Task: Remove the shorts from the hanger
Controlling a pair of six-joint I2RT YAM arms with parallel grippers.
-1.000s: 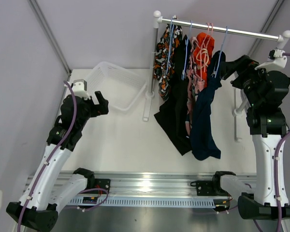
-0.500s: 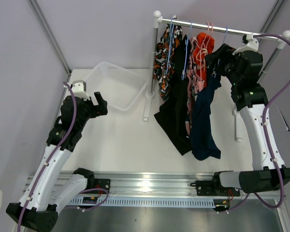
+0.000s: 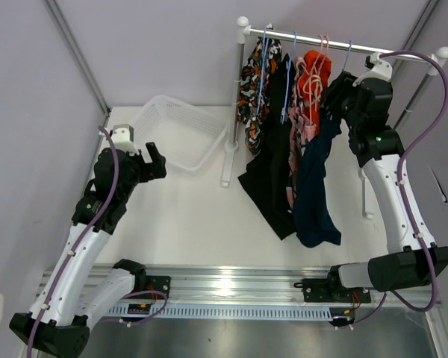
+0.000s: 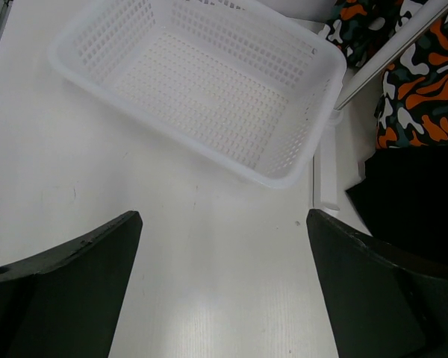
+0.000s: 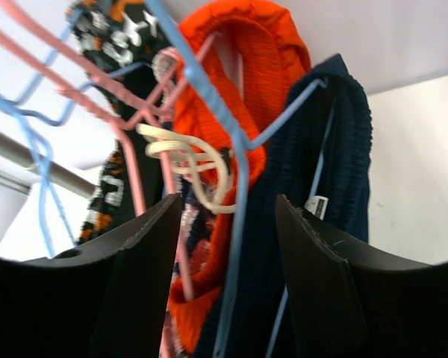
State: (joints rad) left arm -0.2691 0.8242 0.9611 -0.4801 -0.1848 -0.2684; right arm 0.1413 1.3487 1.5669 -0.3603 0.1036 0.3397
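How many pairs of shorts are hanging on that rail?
5, left to right: blotchy orange-black pair, black pair, pink printed pair, orange-red pair, navy pair. More could hide between.

Navy shorts (image 5: pixel 349 142) ribbed knit; basket (image 4: pixel 302 119) perforated white plastic; rail (image 3: pixel 373 49) shiny metal.

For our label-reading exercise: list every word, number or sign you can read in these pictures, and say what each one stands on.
No text can be read in any view.
One white tag on the navy shorts: too small and blurred to read.
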